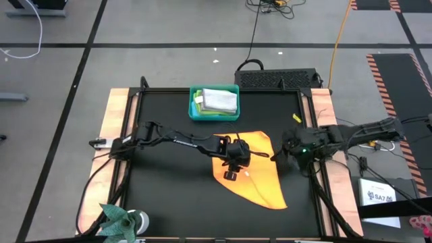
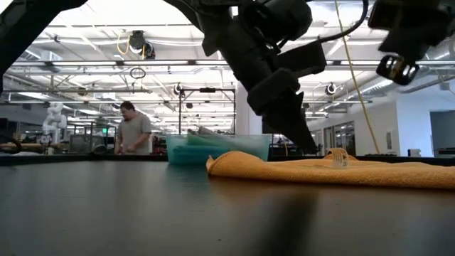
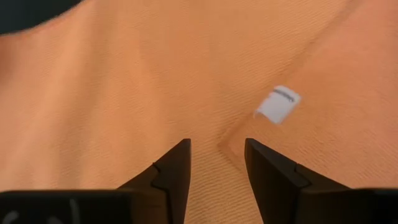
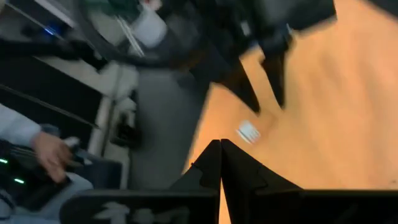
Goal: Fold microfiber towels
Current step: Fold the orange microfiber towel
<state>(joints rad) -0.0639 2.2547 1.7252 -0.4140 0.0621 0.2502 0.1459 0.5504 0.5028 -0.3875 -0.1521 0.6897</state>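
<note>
I saw the orange-yellow towel (image 3: 155,74) as soft, finely ribbed matt cloth with a small white tag (image 3: 278,104). The table (image 1: 162,189) looked matt black, its side edges bare wood; the bin (image 1: 194,111) smooth plastic.

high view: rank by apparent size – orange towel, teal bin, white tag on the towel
1. orange towel, spread on the black mat, clearly largest.
2. teal bin, holding folded towels.
3. white tag, a small patch beside the left gripper, by far the smallest.
</note>
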